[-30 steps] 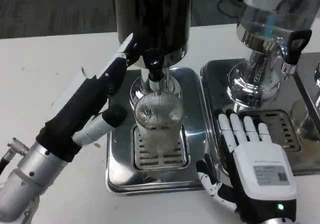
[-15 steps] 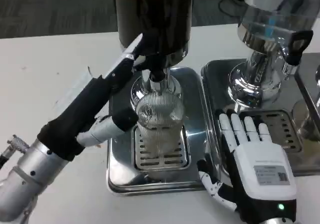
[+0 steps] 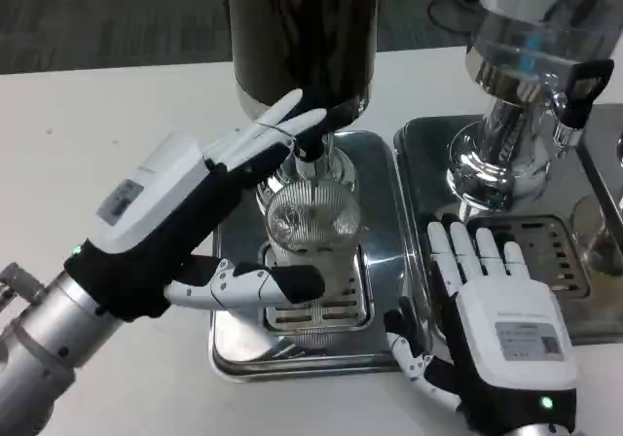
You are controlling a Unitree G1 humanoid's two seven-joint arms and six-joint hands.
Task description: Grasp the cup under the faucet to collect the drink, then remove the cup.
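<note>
A clear ribbed cup (image 3: pixel 313 224) stands on the grate of the left steel drip tray (image 3: pixel 382 212), right under the faucet (image 3: pixel 310 150) of the dark drink dispenser (image 3: pixel 302 27). My left hand (image 3: pixel 185 212) reaches in from the left with its white back up. Its fingers (image 3: pixel 277 134) stretch past the cup's far side by the faucet. The thumb (image 3: pixel 255 285) lies across the grate in front of the cup's base. The fingers are spread, not closed on the cup. My right hand (image 3: pixel 498 311) lies flat, fingers straight, over the right tray's front.
A second, shiny dispenser (image 3: pixel 531 56) with a black tap handle (image 3: pixel 574 86) stands on the right drip tray (image 3: pixel 428 144), close beside the left one. White table (image 3: pixel 97 115) spreads out to the left.
My left hand has rolled so its white back faces up and has moved right toward the cup. Its thumb has swung in front of the cup's base. The right hand has stayed put.
</note>
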